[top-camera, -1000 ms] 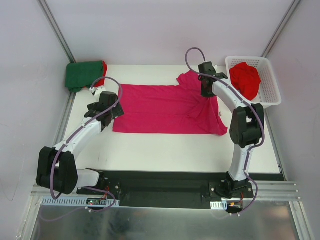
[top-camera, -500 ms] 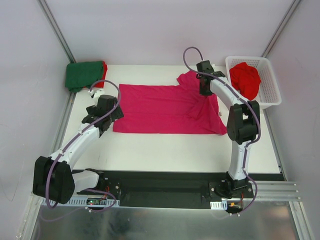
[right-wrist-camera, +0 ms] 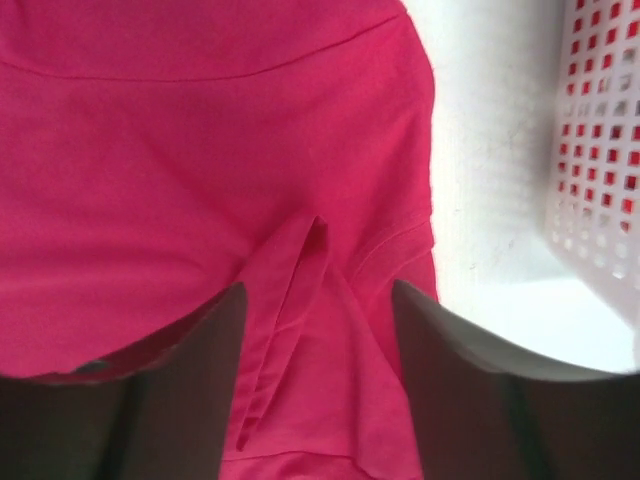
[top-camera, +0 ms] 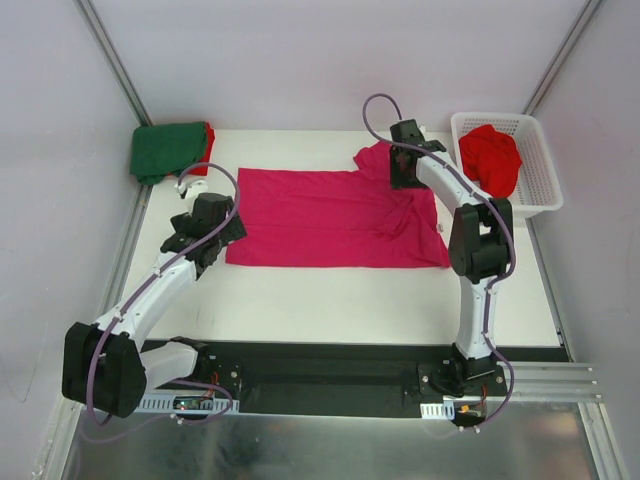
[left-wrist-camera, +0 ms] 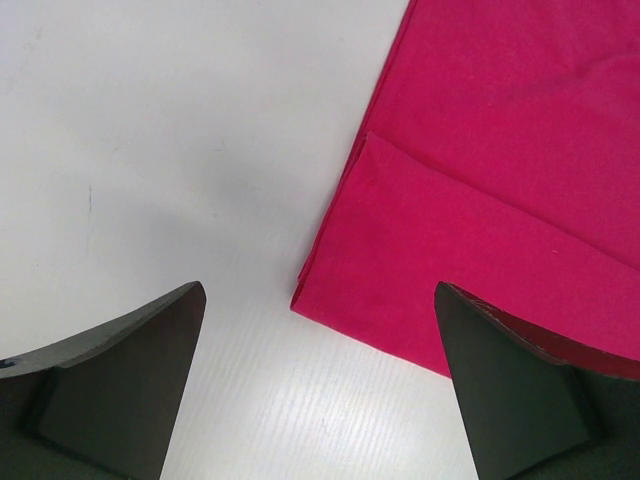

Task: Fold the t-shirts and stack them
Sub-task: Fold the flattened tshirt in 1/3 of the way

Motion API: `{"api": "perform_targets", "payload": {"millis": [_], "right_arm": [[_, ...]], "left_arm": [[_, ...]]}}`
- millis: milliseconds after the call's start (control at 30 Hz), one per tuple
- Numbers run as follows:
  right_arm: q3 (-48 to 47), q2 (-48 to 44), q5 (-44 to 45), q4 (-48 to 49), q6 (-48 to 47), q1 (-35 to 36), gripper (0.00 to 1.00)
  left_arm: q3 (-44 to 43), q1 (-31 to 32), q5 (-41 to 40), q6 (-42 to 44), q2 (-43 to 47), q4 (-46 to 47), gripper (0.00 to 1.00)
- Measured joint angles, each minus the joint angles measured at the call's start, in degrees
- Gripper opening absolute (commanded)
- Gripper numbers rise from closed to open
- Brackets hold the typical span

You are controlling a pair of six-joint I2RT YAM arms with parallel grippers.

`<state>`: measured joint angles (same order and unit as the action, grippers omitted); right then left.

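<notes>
TABLETOP FOLDING: A magenta-pink t-shirt (top-camera: 320, 215) is shown laid flat across the middle of the white table (top-camera: 330, 300), with its straight edge toward the left arm and its rumpled sleeve end toward the right. The left gripper (left-wrist-camera: 318, 298) is held just above a corner of that straight edge, with its fingers spread wide and nothing gripped. The right gripper (right-wrist-camera: 317, 295) is poised over the sleeve area. Its fingers are parted astride a raised crease that is not seen to be pinched. The cloth is judged light, thin and limp, so it is likely to sag and trail when lifted. It is probably best taken at corners and seamed edges, where the doubled layer seen at the left corner offers purchase. A folded dark green t-shirt (top-camera: 168, 150) is set at the far left corner, with red cloth (top-camera: 208, 140) showing at its side. A red t-shirt (top-camera: 490, 158) is heaped in the white lattice basket (top-camera: 548, 195), which stands close beside the sleeve end. Bare table is seen on the near side, between the shirt and the arm bases, and room is judged tight toward the basket.
</notes>
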<state>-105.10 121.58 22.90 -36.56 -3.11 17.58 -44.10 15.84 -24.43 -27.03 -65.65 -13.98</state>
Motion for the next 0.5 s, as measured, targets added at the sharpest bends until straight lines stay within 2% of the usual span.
{"api": "perform_targets", "payload": {"millis": [100, 267, 367, 500], "right_arm": [[0.00, -0.11, 0.48, 0.11, -0.35, 0.00, 0.78], [5.60, -4.83, 0.76, 1.40, 0.28, 0.00, 0.80], [11.21, -11.30, 0.35, 1.73, 2.14, 0.00, 0.80], [20.04, -23.82, -0.76, 1.53, 6.14, 0.00, 0.80]], "left_arm": [[0.02, 0.37, 0.11, 0.00, 0.55, -0.07, 0.99], [-0.02, 2.34, 0.85, 0.28, 0.39, 0.04, 0.99], [-0.87, 7.30, 1.33, 1.29, -1.92, 1.01, 0.99], [-7.21, 17.97, 1.11, 5.16, -12.09, 4.13, 0.99]]}}
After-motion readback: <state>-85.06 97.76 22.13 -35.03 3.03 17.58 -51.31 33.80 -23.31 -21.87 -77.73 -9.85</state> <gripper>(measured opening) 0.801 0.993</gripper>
